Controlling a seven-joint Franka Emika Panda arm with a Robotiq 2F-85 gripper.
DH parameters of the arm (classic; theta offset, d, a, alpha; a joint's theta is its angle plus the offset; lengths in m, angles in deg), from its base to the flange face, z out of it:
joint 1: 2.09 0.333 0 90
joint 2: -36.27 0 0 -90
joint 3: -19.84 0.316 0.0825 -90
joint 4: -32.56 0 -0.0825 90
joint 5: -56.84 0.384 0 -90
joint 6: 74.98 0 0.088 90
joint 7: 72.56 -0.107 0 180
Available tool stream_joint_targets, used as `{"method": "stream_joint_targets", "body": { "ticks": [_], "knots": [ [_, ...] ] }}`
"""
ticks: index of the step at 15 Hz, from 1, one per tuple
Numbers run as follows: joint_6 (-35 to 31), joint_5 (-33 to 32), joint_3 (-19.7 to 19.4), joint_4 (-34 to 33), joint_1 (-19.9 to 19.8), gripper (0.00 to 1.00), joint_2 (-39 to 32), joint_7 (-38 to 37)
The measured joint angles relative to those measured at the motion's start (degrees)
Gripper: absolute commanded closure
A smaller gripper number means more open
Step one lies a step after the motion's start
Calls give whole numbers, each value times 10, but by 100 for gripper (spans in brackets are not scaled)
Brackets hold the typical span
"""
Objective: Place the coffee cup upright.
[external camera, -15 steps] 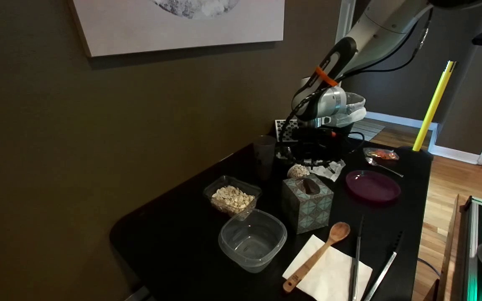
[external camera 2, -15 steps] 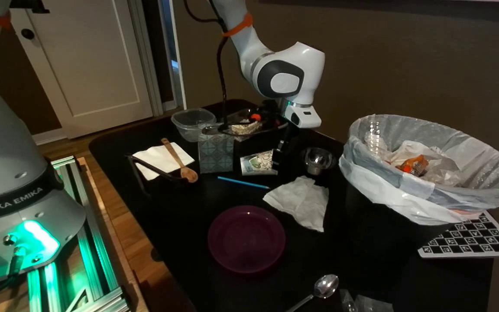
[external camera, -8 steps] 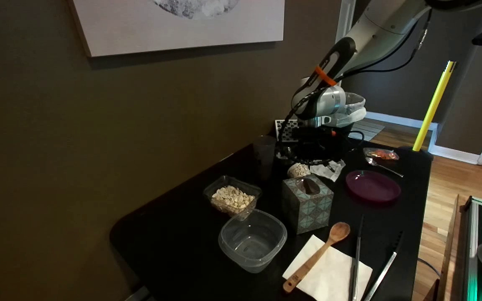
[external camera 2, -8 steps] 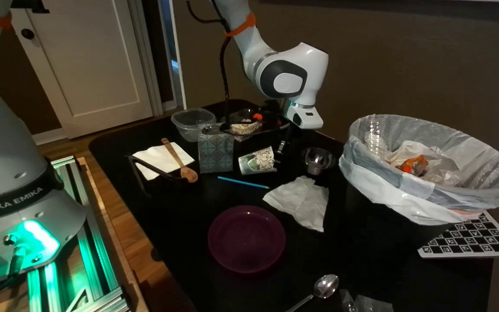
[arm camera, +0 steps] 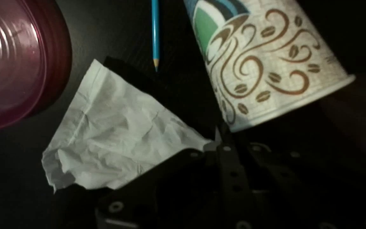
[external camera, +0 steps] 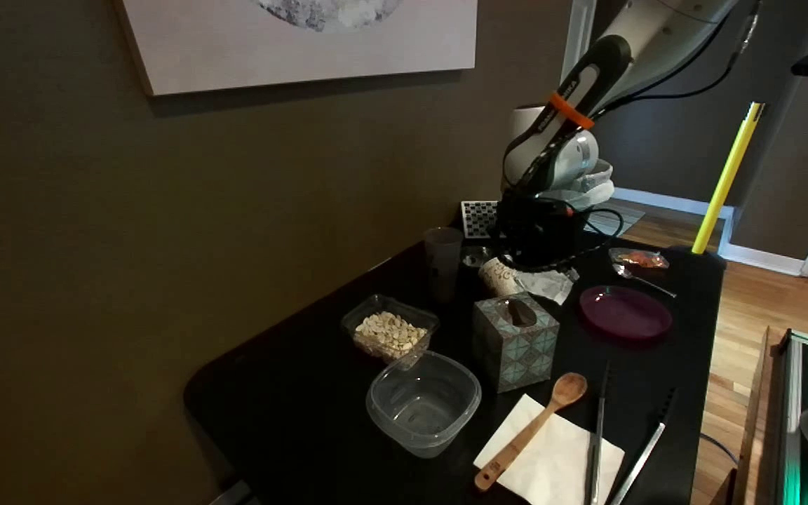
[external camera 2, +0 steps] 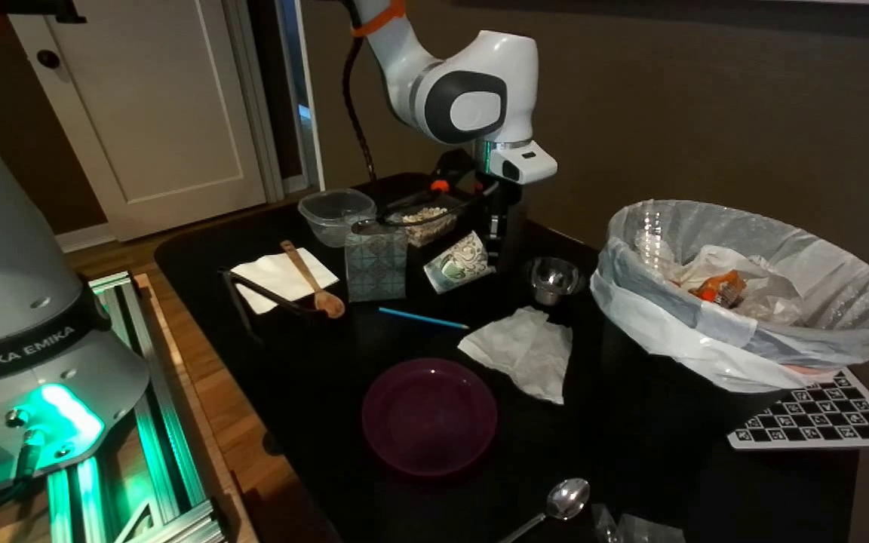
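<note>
The coffee cup (external camera 2: 457,265) is a pale paper cup with brown swirls and a green and blue print. It is tilted, its wide rim end toward my gripper and higher than its base. It also shows in the wrist view (arm camera: 265,60) and beside the tissue box in an exterior view (external camera: 499,277). My gripper (external camera 2: 500,256) is at the rim. In the wrist view its fingertips (arm camera: 227,132) are close together on one edge of the rim. The inside of the cup is hidden, and I cannot tell whether the base touches the table.
A tissue box (external camera 2: 376,264) stands beside the cup, and a small clear bowl (external camera 2: 554,279) stands beyond the gripper. A blue pencil (external camera 2: 423,317), a crumpled napkin (external camera 2: 521,351) and a purple plate (external camera 2: 429,418) lie nearby. A dark tumbler (external camera: 442,263) stands by the wall. A lined bin (external camera 2: 706,362) stands right.
My arm has risen and the wrist has become more vertical. The cup, which lay on its side, has swung with its rim end up.
</note>
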Motion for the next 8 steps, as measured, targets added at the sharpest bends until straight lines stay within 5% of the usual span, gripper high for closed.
{"method": "stream_joint_targets", "body": {
  "ticks": [8],
  "knots": [
    [-265, -78, -83, 154, 85, 99, 60, 5]
  ]
}}
